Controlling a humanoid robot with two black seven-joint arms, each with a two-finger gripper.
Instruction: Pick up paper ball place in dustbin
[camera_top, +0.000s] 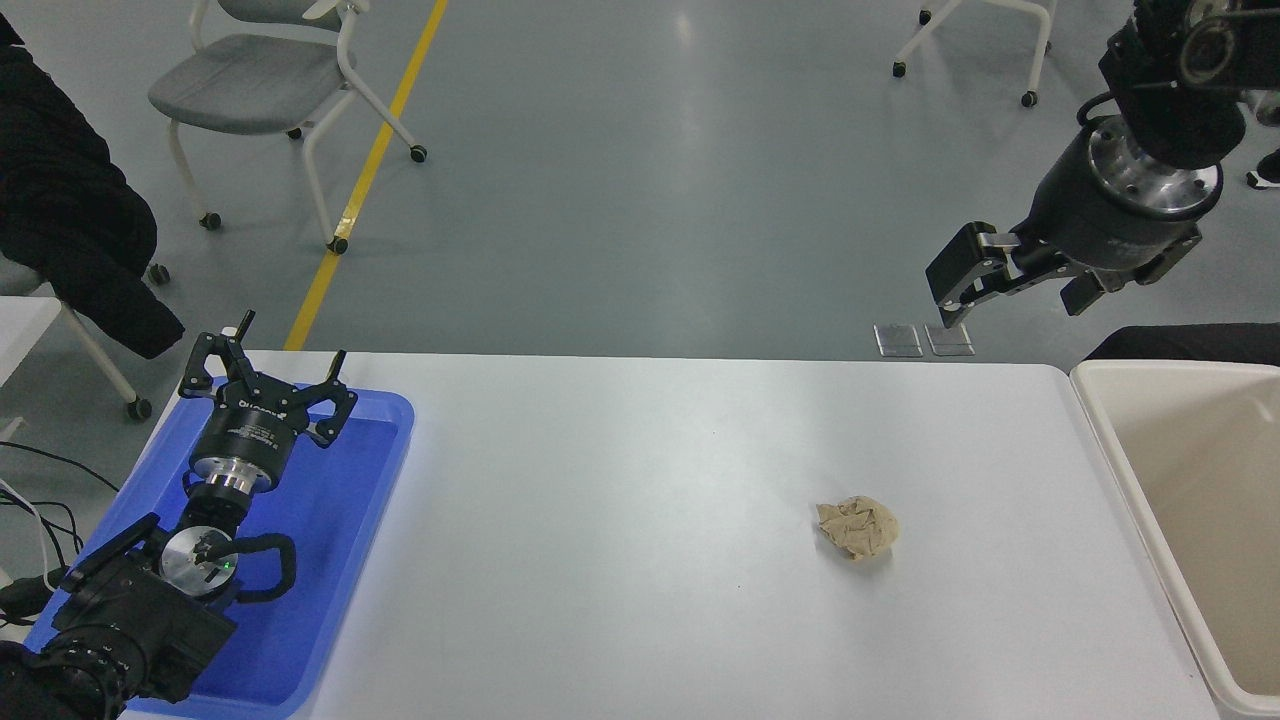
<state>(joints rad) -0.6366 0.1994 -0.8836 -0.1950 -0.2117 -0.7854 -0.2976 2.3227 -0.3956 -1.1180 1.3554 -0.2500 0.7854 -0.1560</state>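
Mid-table paper ball, dustbin rightward

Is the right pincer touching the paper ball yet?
Apart. The head view shows the right pincer raised high near the table's far right corner, while the paper ball sits alone on the table with bare white surface all around it.

Bright, even overhead light; soft glare streaks on the grey floor; faint shadows on the white table; focus sharp throughout.
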